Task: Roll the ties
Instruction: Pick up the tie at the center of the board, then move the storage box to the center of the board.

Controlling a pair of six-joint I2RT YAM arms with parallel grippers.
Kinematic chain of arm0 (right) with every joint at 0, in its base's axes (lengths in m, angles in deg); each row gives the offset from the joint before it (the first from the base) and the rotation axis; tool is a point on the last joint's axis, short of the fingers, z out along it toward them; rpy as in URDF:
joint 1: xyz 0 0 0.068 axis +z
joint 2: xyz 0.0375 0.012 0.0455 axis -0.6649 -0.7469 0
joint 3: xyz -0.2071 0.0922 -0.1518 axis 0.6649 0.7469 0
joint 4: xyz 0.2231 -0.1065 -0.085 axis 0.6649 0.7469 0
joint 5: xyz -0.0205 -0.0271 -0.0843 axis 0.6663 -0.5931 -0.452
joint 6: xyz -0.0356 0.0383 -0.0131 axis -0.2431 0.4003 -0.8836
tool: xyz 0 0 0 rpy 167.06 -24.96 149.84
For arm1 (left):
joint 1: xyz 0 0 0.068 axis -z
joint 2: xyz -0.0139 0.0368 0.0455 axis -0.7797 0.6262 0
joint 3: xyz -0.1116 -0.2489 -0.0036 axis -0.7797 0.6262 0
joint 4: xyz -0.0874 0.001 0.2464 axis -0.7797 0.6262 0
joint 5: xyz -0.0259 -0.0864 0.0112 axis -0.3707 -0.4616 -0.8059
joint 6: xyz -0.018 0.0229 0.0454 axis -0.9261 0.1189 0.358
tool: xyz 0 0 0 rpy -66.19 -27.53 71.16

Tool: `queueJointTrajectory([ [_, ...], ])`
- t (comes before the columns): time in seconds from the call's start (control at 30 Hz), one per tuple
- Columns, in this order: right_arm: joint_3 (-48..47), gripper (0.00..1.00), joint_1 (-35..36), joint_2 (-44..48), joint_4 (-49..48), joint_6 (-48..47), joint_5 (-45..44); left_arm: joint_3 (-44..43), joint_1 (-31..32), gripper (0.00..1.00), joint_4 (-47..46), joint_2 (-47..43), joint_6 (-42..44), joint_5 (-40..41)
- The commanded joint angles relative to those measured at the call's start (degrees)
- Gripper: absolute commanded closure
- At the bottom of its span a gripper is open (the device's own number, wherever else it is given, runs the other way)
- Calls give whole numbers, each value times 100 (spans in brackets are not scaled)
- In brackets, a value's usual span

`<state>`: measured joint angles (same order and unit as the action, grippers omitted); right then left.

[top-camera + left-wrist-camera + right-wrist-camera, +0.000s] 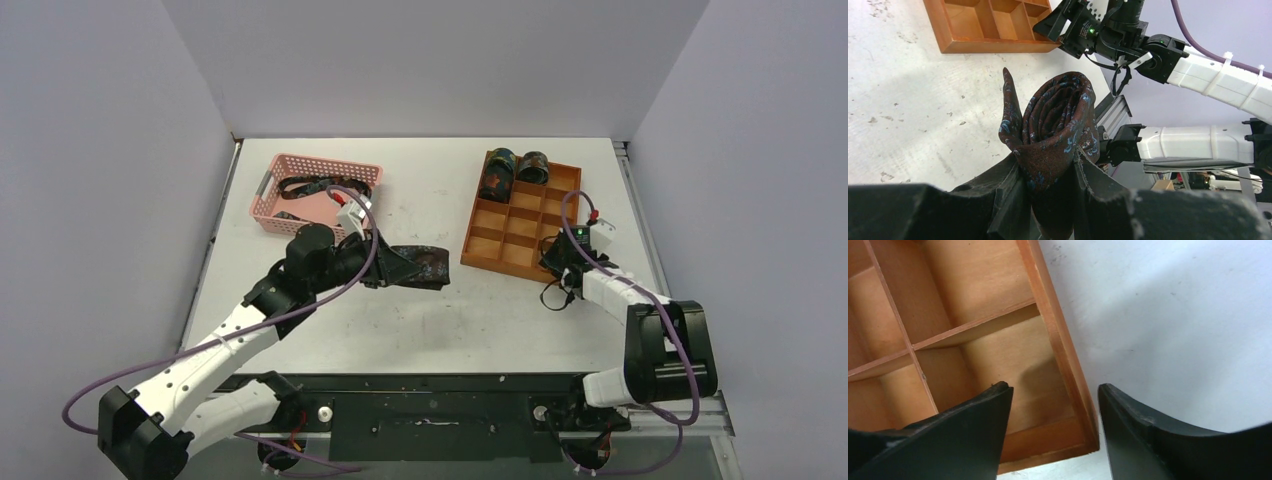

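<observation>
Tie (pixel 1058 115) rolled and clamped in your left hand (pixel 1048 157), your right hand (pixel 1055 390) parted, empty, straddling wooden tray (pixel 1060 347) wall, toward surface (pixel 1173 315) right edge

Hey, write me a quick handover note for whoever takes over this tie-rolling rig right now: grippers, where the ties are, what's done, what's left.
Left gripper: shut on a rolled tie, between the pink basket and the wooden tray.
Right gripper: open, holding nothing, jaws straddling the tray's wall at its near right corner.
Done: three rolled ties sit in the tray's far-left compartments.
Left: put the held roll in a free compartment. At least one unrolled tie lies in the basket, not yet rolled.
</observation>
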<state>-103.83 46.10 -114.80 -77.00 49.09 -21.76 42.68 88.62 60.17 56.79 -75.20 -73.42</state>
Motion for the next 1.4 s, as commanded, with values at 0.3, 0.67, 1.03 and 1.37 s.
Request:
queueJointTrajectory([
  [0.3, 1, 65, 1368, -258, -323, -174, 418, -173, -12, 100, 164, -353, 78, 262],
  [0.67, 404, 72, 3401, 252, 255, 371, 99, -447, -16, 100, 571, -499, 280, 522],
  [1.03, 1033, 72, 4694, 1058, 584, 1106, -99, -842, -20, 100, 661, 73, 425, 456],
  [1.37, 303, 20, 4663, 2186, 2037, 1096, -908, -1375, -22, 100, 779, 478, 755, 330],
])
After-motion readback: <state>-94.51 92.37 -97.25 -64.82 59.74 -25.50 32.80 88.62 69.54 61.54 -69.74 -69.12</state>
